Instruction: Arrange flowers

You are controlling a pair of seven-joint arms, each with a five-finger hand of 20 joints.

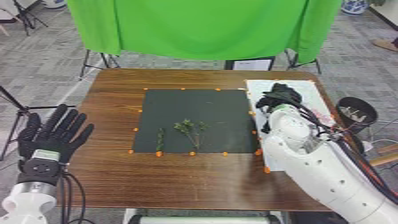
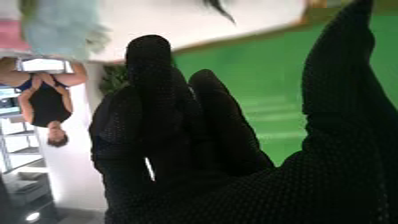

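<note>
The sprig [image 1: 189, 130] lies on the dark mat [image 1: 169, 107], toward the mat's 6 o'clock edge, its leafy tips fanned toward 12 and its thin stalks drawn together toward 6. A slimmer stem [image 1: 160, 140] lies apart from it, near the mat's 8 o'clock side, roughly upright along the 12-to-6 line. Orange marks [image 1: 159, 154] dot the mat's border.

At 3 o'clock from the mat a white sheet [image 1: 275, 163] lies on the brown table [image 1: 178, 185], with a pink patch [image 1: 325, 119] beside the right arm [image 1: 306, 167]. The right hand [image 1: 280, 95] is over the sheet, at 2 o'clock from the mat's middle. Its fingers are close together and half curled, the thumb well apart from them. In the right wrist view a pale blue shape [image 2: 62, 25], too blurred to name, and green leaves [image 2: 114, 77] show beyond the fingers; I cannot tell whether they touch the hand.

The left hand [image 1: 55, 132] is off the table's edge, near 9 o'clock from the mat, fingers spread and pointing toward 12. Beyond the table at 3 o'clock is a dark bin [image 1: 357, 111]; at 12 o'clock hangs a green cloth [image 1: 200, 30].
</note>
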